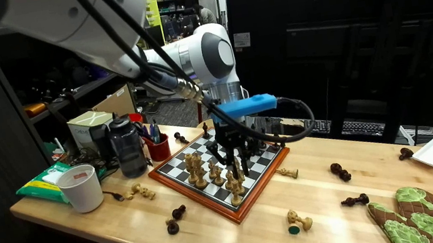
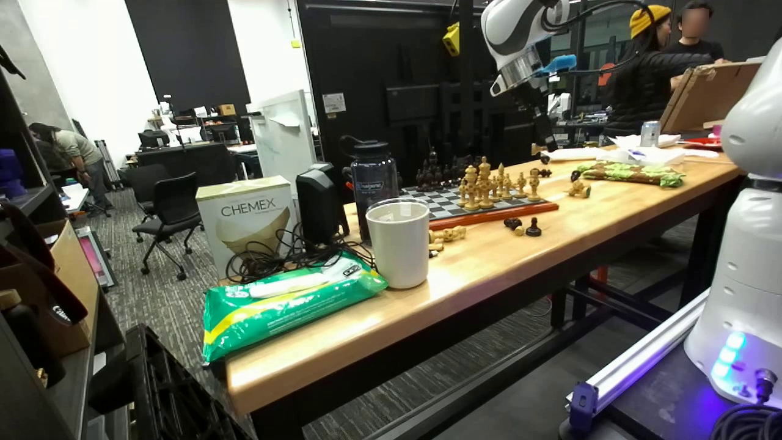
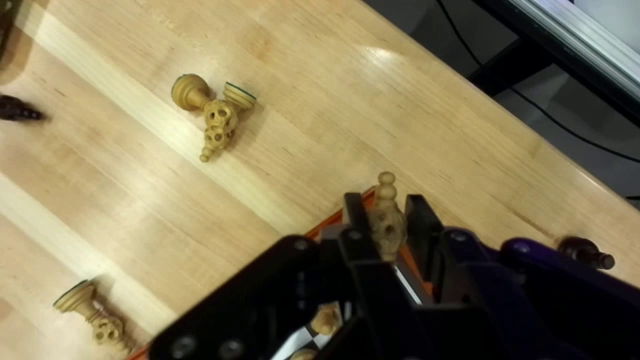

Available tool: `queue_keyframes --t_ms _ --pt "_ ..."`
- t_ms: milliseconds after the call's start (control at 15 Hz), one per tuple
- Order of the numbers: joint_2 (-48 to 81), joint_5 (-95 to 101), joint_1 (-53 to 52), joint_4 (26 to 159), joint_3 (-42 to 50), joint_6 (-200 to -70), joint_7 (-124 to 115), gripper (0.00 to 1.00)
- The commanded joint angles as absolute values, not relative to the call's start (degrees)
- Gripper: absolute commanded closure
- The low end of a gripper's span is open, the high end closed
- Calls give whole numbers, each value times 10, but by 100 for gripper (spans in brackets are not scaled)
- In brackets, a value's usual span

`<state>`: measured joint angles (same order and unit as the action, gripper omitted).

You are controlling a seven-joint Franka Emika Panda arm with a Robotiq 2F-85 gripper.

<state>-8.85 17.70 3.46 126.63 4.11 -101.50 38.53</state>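
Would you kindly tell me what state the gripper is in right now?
Gripper: closed, holding a light-coloured chess piece.

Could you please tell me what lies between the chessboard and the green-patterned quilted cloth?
An exterior view shows light chess pieces and dark chess pieces lying on their sides between them.

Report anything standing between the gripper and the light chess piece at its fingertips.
Nothing visible does: in the wrist view, the light chess piece sits directly between the fingers of the gripper. The chessboard rim shows behind them, not in between.
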Motion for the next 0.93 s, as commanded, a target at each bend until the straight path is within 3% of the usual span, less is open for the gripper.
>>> queue_keyframes --t_ms 0,867 --pt "-87 204 10 1220 21 -967 399 94" --pt "9 215 -13 1076 -6 -902 562 94"
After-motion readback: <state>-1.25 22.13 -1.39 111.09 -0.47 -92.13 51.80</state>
